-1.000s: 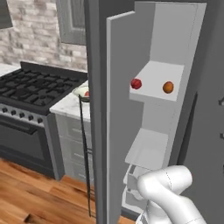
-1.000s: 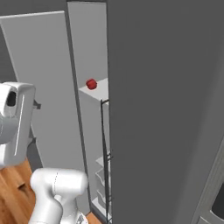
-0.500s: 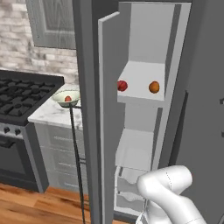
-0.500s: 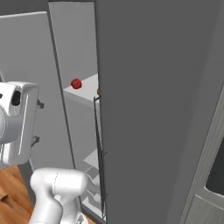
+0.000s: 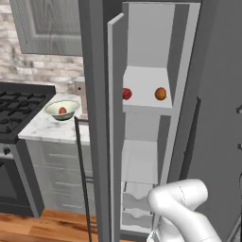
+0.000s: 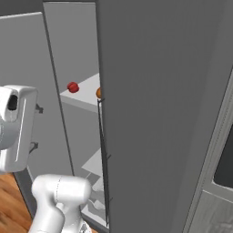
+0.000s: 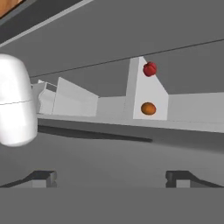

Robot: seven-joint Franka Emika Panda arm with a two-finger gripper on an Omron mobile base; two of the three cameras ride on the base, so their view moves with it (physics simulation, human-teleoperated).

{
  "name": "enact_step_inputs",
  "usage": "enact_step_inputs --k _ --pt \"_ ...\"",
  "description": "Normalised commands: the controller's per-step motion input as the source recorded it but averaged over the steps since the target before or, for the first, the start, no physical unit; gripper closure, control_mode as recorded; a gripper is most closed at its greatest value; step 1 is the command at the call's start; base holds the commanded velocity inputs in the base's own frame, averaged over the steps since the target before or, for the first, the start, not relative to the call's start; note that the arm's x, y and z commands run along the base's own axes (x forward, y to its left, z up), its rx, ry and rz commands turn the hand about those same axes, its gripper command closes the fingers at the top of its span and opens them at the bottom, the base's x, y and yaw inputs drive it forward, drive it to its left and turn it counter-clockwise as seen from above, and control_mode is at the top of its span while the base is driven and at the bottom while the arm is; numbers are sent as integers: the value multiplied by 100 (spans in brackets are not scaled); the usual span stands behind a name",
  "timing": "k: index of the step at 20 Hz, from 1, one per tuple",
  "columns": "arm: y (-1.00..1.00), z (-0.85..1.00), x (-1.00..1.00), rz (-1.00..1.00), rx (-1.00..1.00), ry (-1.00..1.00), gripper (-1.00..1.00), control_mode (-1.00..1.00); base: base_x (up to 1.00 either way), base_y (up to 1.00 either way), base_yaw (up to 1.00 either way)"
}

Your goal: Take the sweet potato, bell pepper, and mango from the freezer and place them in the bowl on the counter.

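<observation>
- Left base view: freezer (image 5: 208,94) open, door (image 5: 113,142) swung out edge-on toward the camera. Inside walls pale grey-white. Bell pepper (image 5: 126,93) on the upper shelf (image 5: 144,85), bright red, round, partly cut off by the door edge. Mango (image 5: 160,93) on the same shelf to its right, smooth orange ovoid, well apart from the pepper. Lower shelf and drawers (image 5: 137,208) below.
- Same view: counter (image 5: 56,130) left of the freezer, white marble with grey veins over grey drawer fronts. Bowl (image 5: 62,109) sits on it, wide, shallow, pale cream-green, with a small reddish-orange lump inside — sweet potato (image 5: 62,110), too small for detail. Black stove (image 5: 19,104) further left.
- Right base view: red pepper (image 6: 73,87) on the shelf, mango (image 6: 98,93) just a sliver of orange behind the dark door edge.
- Hand view: rolled sideways. Pepper (image 7: 149,68) red with a lumpy outline, mango (image 7: 148,108) orange oval below it in frame, both against the white shelf. Gripper (image 7: 111,177) far back from both; the two fingertips (image 7: 43,177) spread wide, nothing between them.
</observation>
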Motion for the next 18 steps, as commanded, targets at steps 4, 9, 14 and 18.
enact_step_inputs --k 4,9,14,18 --pt "15 5 8 -2 0 0 -100 -100 5 15 -4" --pt "23 14 15 0 -2 0 -100 -100 0 0 0" --pt "7 11 25 2 -1 0 -100 -100 0 0 0" --pt "4 0 64 1 0 2 -100 -100 0 0 0"
